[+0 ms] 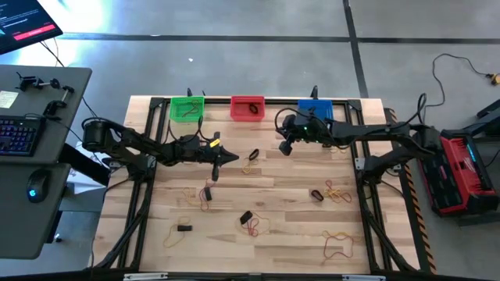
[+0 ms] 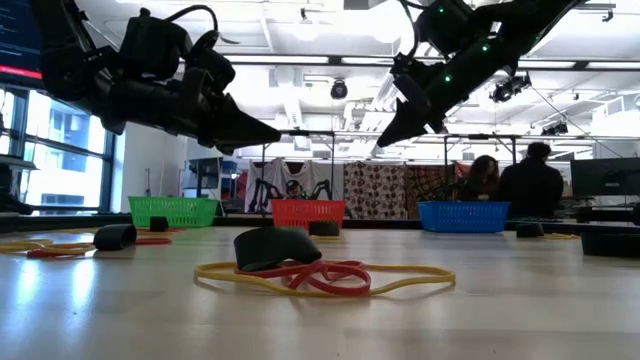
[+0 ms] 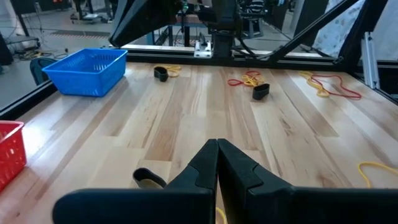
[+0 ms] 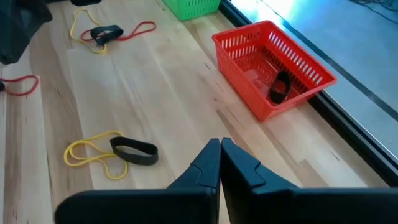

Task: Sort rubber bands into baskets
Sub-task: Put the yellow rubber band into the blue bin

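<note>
Nearest in the low view, a black band point(image 2: 277, 247) lies on tangled red and yellow rubber bands point(image 2: 330, 277) on the tabletop point(image 2: 500, 320). These loops look light, limp and stretchy, likely to snag one another; pinching a single free strand seems best. Above hang the left gripper point(image 1: 232, 157) and right gripper point(image 1: 286, 147), both closed and empty. Farther off, more bands lie scattered; one black band point(image 4: 278, 87) sits in the red basket point(image 4: 249, 46), between the green basket point(image 1: 186, 108) and blue basket point(image 1: 316, 108).
</note>
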Robot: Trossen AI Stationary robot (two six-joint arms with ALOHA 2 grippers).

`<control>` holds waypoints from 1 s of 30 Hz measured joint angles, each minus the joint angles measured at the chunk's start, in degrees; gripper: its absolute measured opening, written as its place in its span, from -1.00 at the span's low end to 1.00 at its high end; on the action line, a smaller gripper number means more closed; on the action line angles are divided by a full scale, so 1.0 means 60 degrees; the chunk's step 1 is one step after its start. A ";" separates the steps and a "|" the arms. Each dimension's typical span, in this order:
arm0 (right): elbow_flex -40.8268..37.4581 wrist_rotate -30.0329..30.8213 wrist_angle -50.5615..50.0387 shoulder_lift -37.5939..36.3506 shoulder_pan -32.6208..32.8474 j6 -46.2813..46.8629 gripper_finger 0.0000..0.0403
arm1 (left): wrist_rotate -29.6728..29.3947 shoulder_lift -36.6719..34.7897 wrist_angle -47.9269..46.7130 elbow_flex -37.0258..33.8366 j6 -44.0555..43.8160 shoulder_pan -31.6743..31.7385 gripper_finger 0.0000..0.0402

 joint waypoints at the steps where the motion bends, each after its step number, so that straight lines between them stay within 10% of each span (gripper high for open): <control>1: 0.0000 -0.0024 -0.0002 -0.0004 0.0000 0.0000 -1.00 | -0.0025 0.0000 0.0000 0.0000 0.0087 0.0000 -1.00; 30: 0.0000 -0.0446 -0.0149 0.0007 0.1236 0.0460 -1.00 | 0.0289 0.0000 -0.0044 0.0000 -0.0043 -0.0164 -1.00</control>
